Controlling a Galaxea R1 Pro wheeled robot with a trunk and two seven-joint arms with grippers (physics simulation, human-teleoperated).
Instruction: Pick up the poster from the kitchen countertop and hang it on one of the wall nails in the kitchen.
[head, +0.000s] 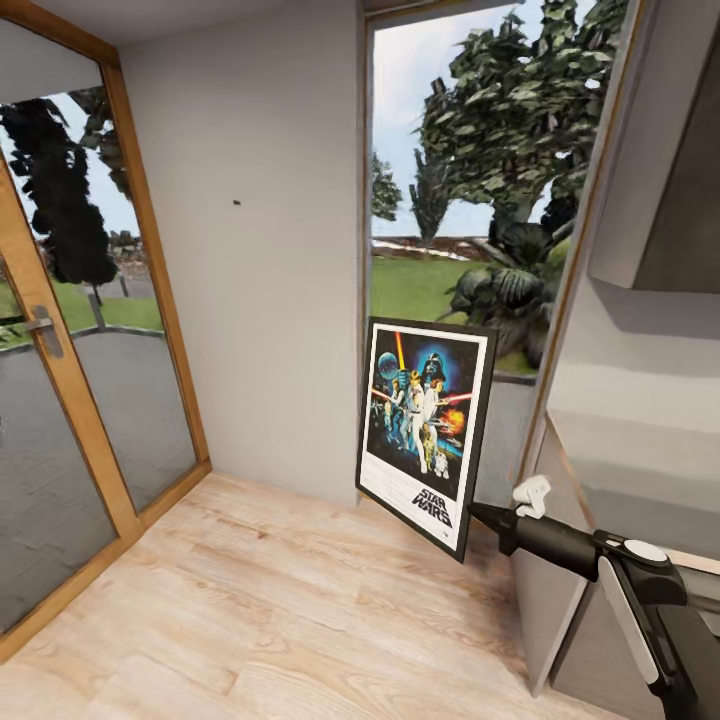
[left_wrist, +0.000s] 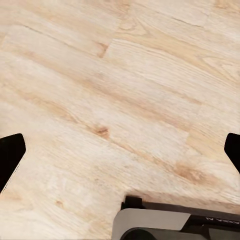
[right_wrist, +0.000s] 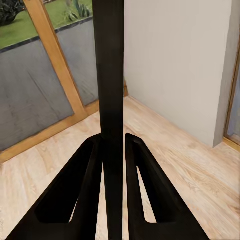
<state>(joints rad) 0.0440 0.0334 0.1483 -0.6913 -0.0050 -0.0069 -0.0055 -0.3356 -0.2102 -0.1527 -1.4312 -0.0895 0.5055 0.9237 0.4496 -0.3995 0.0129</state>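
Above wooden floor (head: 250, 620), right tool (right_wrist: 114, 150) clamping poster (head: 425, 430) edge, left tool (left_wrist: 120, 150) wide

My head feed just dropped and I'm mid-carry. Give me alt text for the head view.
The right end effector holds the framed Star Wars poster upright by its lower right edge, above the wood floor near a room corner. A small dark wall nail sits on the pale grey wall, up and left of the poster, between a glass door and a window.

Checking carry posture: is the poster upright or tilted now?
Roughly upright, slightly tilted: the poster hangs above the floor, clamped at its edge by the right gripper.
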